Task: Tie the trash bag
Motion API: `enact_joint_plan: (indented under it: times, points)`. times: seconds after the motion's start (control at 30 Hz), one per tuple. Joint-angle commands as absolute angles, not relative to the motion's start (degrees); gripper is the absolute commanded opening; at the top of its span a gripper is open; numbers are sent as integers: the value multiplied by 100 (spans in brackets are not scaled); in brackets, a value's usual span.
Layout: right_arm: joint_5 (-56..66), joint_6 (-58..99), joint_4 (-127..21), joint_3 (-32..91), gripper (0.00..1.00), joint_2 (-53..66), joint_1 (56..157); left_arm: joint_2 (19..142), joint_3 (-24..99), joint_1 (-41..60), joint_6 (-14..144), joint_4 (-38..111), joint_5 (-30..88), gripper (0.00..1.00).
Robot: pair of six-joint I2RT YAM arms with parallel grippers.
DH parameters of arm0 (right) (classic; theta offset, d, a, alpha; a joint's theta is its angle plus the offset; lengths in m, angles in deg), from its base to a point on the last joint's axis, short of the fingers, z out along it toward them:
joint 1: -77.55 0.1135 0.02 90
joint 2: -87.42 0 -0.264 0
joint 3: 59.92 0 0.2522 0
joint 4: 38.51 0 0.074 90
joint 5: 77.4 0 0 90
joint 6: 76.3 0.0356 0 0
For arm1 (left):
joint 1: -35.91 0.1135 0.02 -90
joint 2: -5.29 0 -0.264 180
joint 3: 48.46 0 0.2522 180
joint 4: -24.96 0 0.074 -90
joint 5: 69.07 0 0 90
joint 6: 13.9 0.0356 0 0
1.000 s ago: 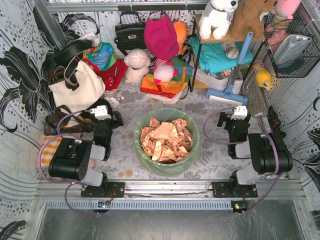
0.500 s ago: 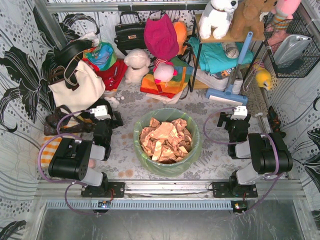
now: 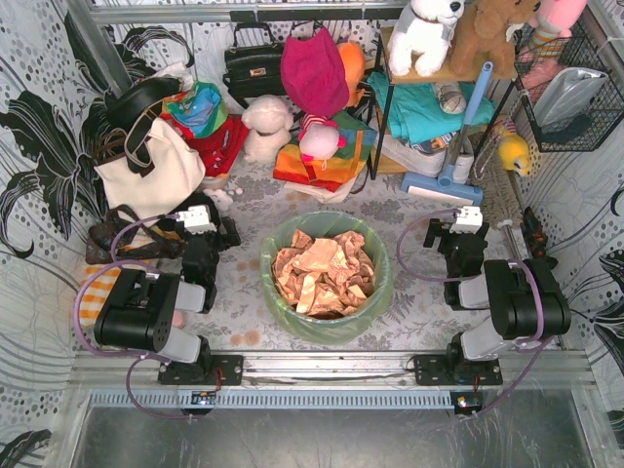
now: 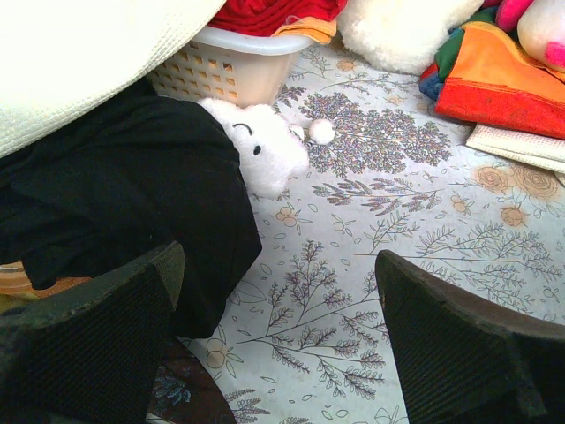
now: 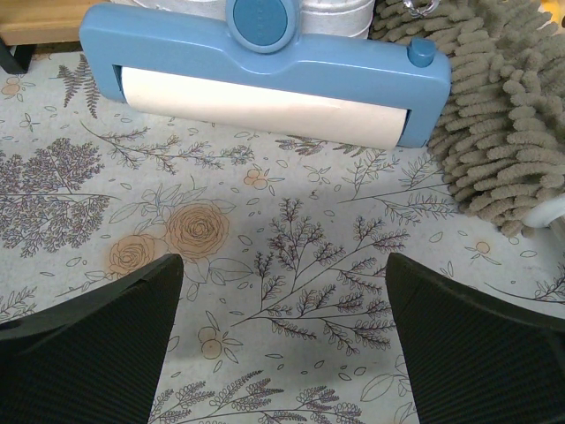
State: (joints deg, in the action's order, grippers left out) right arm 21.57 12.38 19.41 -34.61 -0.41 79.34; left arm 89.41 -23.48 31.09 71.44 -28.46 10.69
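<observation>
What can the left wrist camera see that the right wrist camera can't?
Only the left wrist view: a small white plush toy, black cloth and a white basket. Only the right wrist view: a blue roller tool and a shaggy tan mop. Both: the flowery tablecloth, with the left gripper and right gripper open and holding nothing.

Thin translucent light-green plastic trash bag (image 3: 327,327), faintly glossy, around matt crumpled tan paper scraps (image 3: 320,271). Smooth floral-printed table covering (image 5: 291,265). Glossy blue plastic roller housing (image 5: 265,53); shaggy grey-brown chenille mop head (image 5: 503,132); fluffy white plush toy (image 4: 260,146).
</observation>
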Motion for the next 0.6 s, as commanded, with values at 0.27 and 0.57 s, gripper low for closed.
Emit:
enact_joint_plan:
  times: [0.27, 0.57]
  points:
    - [2185, 1160, 2234, -3517, 97, -64, 7898, 8953, -2298, 3147, 7137, -3155, 1093, 98]
    - [2376, 1204, 1170, -3238, 97, 567, 7905, 8755, -2305, 3062, 7277, -3037, 1056, 98]
